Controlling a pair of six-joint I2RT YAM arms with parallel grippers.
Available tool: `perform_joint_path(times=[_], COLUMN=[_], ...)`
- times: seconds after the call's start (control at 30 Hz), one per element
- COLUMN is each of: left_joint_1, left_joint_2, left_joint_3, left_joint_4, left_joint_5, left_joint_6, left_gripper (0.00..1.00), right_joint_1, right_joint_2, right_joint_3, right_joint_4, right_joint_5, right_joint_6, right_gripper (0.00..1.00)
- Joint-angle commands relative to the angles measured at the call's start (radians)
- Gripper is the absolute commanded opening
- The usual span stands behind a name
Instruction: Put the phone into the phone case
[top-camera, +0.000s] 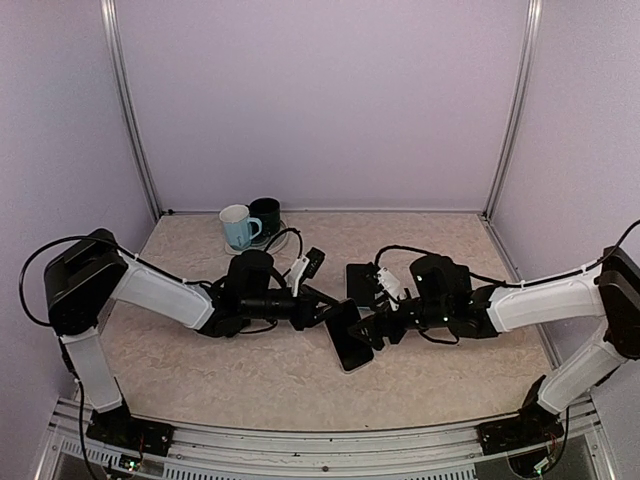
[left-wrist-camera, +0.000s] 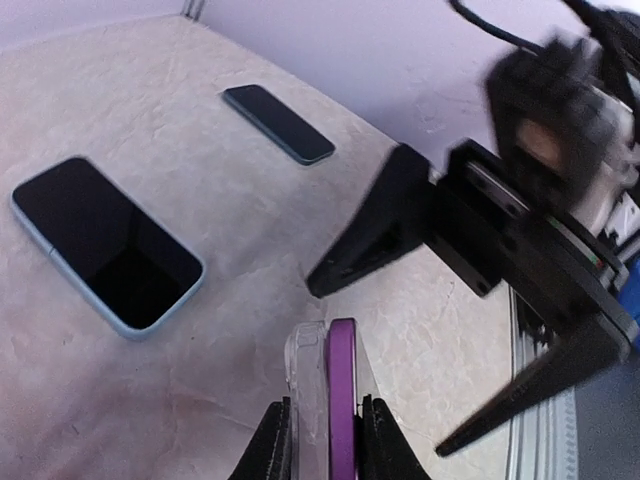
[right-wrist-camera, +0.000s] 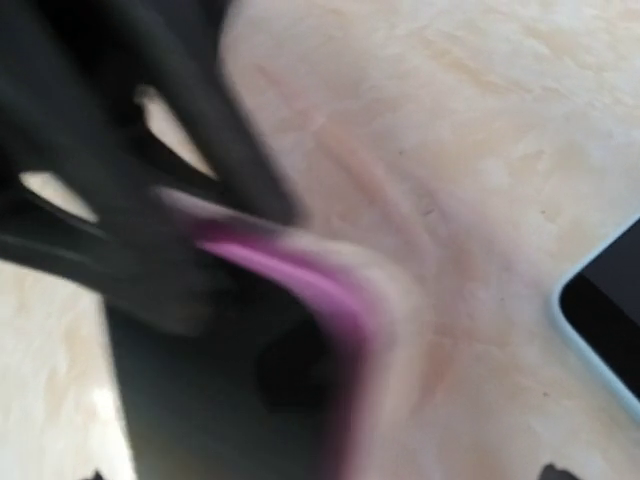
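I'm reading the left gripper (left-wrist-camera: 328, 432) as clamping down narrow on two things at once: the purple phone (left-wrist-camera: 342, 395) and the clear case (left-wrist-camera: 306, 385), pinched side by side, edge-on to the left wrist camera. They're lying flush against each other. I can't tell if the phone is actually seated inside the case lip. In the top view the pair is sitting near the table's centre, a touch toward 6 o'clock, between the two arms. Whether its low end is touching the table (left-wrist-camera: 230, 330) I can't tell.

The right gripper (left-wrist-camera: 378, 367) is standing wide open and holding nothing, close by at about 4 o'clock from the left grip. My judgement is that the left is acting as the vise, so the right is free to press or re-grip a corner and snap the phone in. The right wrist view is partly blurred, showing a dark face with a purple edge up close.

Spares are lying flat, apart from the grip: in the left wrist view, a light-blue phone (left-wrist-camera: 105, 245) at 10 o'clock and a darker phone (left-wrist-camera: 278, 123) at 12 o'clock. I'm guessing they're distractors. The mugs (top-camera: 245, 225) are sitting at the table's 11 o'clock.

One risk I'm flagging is that the thin edge pinch could let the phone slide against the case.
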Motion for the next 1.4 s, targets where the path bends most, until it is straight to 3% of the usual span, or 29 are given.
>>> perform_joint_path(times=[0.0,0.23,0.53,0.6,0.77,1.13,1.23,1.37], left_joint_1=[-0.047,-0.067,-0.077,-0.077,-0.083,-0.092,-0.095,-0.096], left_joint_2=[-0.08,-0.101,-0.101,-0.102,-0.101,-0.104,-0.101,-0.096], left_joint_3=[-0.055,-0.047,-0.049,-0.046,-0.035,-0.025,-0.023,-0.025], left_joint_4=[-0.098,-0.186,-0.199,-0.212,-0.214,-0.206,-0.18,-0.148], left_joint_5=[-0.002,0.044,0.076,0.077,0.091,0.091,0.115,0.119], left_joint_6=[0.39,0.563,0.612,0.622,0.621,0.612,0.593,0.567], left_gripper=[0.0,0.0,0.0,0.0,0.02,0.05,0.11,0.27], right_joint_1=[-0.092,-0.102,-0.104,-0.111,-0.114,-0.114,-0.115,-0.115], right_joint_2=[-0.084,-0.071,0.041,0.048,0.095,0.122,0.128,0.126], right_joint_3=[-0.094,-0.194,-0.157,-0.158,-0.14,-0.143,-0.139,-0.146], right_joint_4=[0.08,0.296,0.309,0.306,0.338,0.362,0.362,0.375], right_joint_5=[-0.292,-0.396,-0.468,-0.477,-0.518,-0.514,-0.512,-0.495], right_joint_6=[-0.174,-0.34,-0.409,-0.418,-0.403,-0.409,-0.409,-0.416], right_gripper=[0.92,0.89,0.78,0.73,0.47,0.22,0.16,0.12])
